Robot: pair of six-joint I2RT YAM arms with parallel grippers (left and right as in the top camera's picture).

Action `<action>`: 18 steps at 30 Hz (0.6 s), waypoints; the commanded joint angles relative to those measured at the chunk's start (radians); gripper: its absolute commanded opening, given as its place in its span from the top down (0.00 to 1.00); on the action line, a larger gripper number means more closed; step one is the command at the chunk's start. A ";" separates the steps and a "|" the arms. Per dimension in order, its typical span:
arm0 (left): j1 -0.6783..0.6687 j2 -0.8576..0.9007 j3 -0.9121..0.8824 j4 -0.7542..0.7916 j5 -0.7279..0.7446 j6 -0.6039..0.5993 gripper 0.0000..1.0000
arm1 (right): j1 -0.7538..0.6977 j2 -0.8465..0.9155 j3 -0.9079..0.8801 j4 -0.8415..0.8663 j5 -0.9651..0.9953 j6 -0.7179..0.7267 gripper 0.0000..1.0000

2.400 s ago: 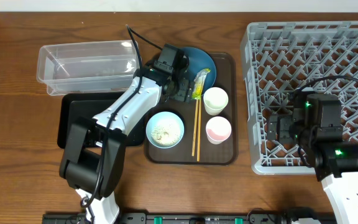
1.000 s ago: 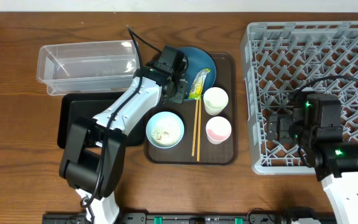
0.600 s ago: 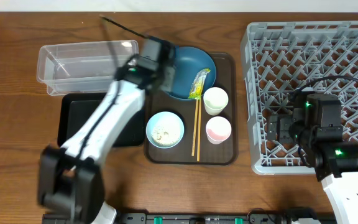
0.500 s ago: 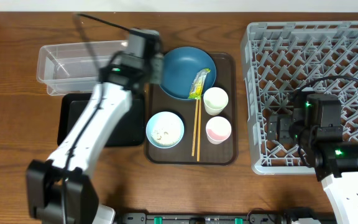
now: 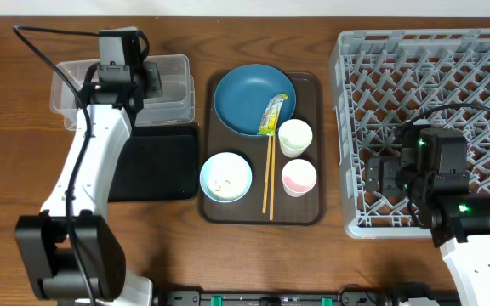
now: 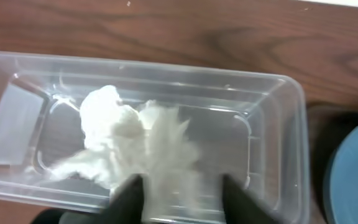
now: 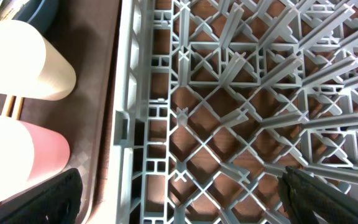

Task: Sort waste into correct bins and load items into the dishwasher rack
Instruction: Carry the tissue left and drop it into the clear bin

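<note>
Left tool (image 6: 182, 190) over clear tub (image 6: 294, 143), fingers (image 6: 129, 198) spread either side of crumpled white tissue (image 6: 120, 130). Blurred, cannot tell if it grips. Tissue lies within tub outline. Snack wrapper (image 5: 271, 115) on dark blue plate (image 5: 243, 95), right of tub. Right tool (image 7: 180, 180) wide open, empty, over dishwasher rack (image 7: 241, 93), far right of tub.

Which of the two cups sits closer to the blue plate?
The white cup, right by the blue plate's rim; the pink cup stands beyond it, farther from the plate.
</note>
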 commanded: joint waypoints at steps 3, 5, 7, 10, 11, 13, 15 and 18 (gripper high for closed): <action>-0.006 0.014 0.016 0.021 0.074 0.006 0.42 | 0.004 -0.005 0.023 -0.001 -0.003 0.009 0.01; -0.014 0.014 0.016 0.023 0.163 0.006 0.41 | 0.004 -0.005 0.023 -0.001 -0.003 0.009 0.01; -0.032 0.014 0.016 0.021 0.256 0.006 0.41 | 0.004 -0.005 0.023 -0.002 -0.003 0.009 0.01; -0.078 0.016 0.016 0.020 0.340 0.006 0.40 | 0.004 -0.005 0.023 -0.001 -0.003 0.009 0.01; -0.099 0.018 0.016 0.019 0.351 0.006 0.39 | 0.004 -0.005 0.023 -0.001 -0.003 0.010 0.01; -0.150 0.028 0.015 0.020 0.364 0.006 0.36 | 0.004 -0.005 0.023 -0.001 -0.003 0.009 0.01; -0.197 0.042 0.015 0.020 0.363 0.006 0.32 | 0.004 -0.005 0.023 -0.002 -0.003 0.010 0.01; -0.267 0.076 0.015 0.025 0.363 0.006 0.30 | 0.004 -0.005 0.023 -0.004 -0.003 0.009 0.01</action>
